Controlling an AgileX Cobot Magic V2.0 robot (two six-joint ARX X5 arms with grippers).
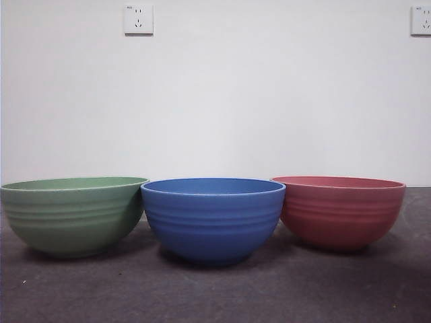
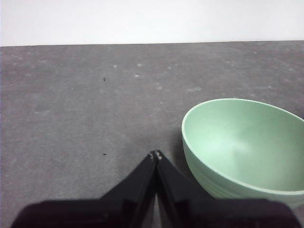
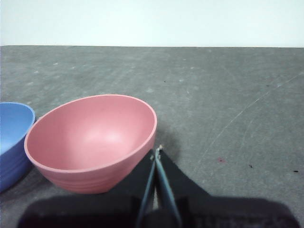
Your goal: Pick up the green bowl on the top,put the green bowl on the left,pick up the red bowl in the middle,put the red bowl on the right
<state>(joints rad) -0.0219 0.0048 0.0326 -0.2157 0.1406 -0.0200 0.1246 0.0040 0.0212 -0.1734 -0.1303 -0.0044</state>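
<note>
Three round, matte bowls of equal size, each marked by faint horizontal ribs around the side, are seen in a row on a dark grey, slightly speckled worktop [image 1: 215,296]. In the front view the green bowl [image 1: 73,215] is placed at 9 o'clock of the blue bowl [image 1: 213,219], its rim touching or nearly touching the blue rim, and it is seen slightly tilted, the rim rising toward the blue bowl. The red bowl [image 1: 340,212] is placed at 3 o'clock of the blue bowl, upright, the rims close together. All three are empty, with smooth inner surfaces. Two white wall sockets [image 1: 138,19] are mounted on the pale wall behind.

The left pincer [image 2: 156,155] is held low over the worktop just beside the green bowl's outer wall; its black jaws are pressed together at the tips and nothing is gripped. The right pincer [image 3: 157,151] is held likewise just beside the red bowl's rim, jaws closed to a point, nothing gripped.
</note>
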